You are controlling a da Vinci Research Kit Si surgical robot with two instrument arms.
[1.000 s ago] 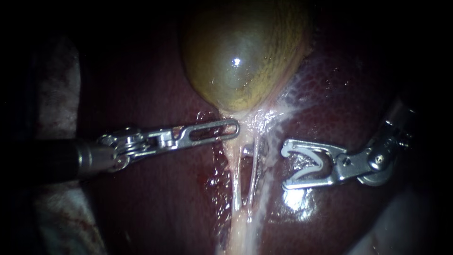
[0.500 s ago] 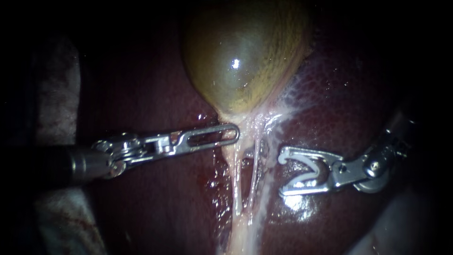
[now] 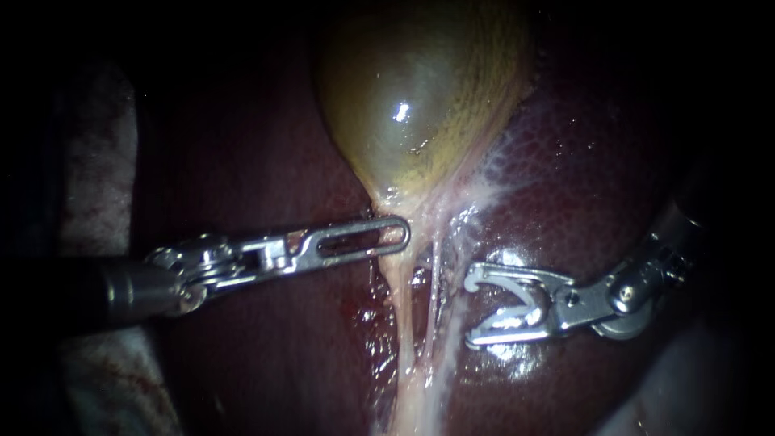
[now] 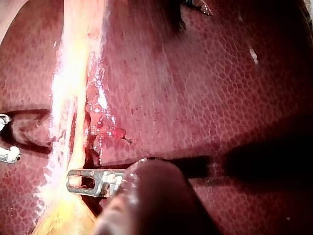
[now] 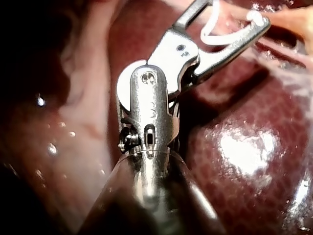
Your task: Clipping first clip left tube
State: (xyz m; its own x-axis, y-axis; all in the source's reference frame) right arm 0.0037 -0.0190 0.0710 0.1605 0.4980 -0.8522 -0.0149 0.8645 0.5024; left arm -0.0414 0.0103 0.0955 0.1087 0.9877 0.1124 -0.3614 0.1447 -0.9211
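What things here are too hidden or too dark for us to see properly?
- Endoscope view: darkness swallows the shaft of the right instrument and everything around the liver.
- Left wrist view: the shaft of the left instrument covers the tissue beneath it, and the edge cuts off most of the right instrument.
- Right wrist view: the edge cuts off part of the clip.
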